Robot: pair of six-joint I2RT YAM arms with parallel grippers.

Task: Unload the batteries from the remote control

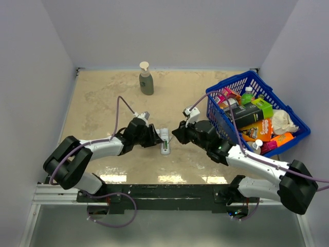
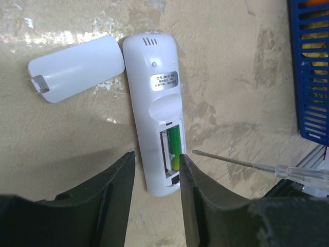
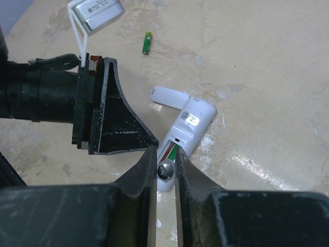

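A loose battery lies upper left in the right wrist view. The second battery sits in the remote control, centre of the overhead view. The left gripper is open just left of it. The right gripper clenches a screwdriver, which must next lever that cell out.

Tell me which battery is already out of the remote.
The loose battery on the table, beyond the cover; the other battery still sits inside the remote.
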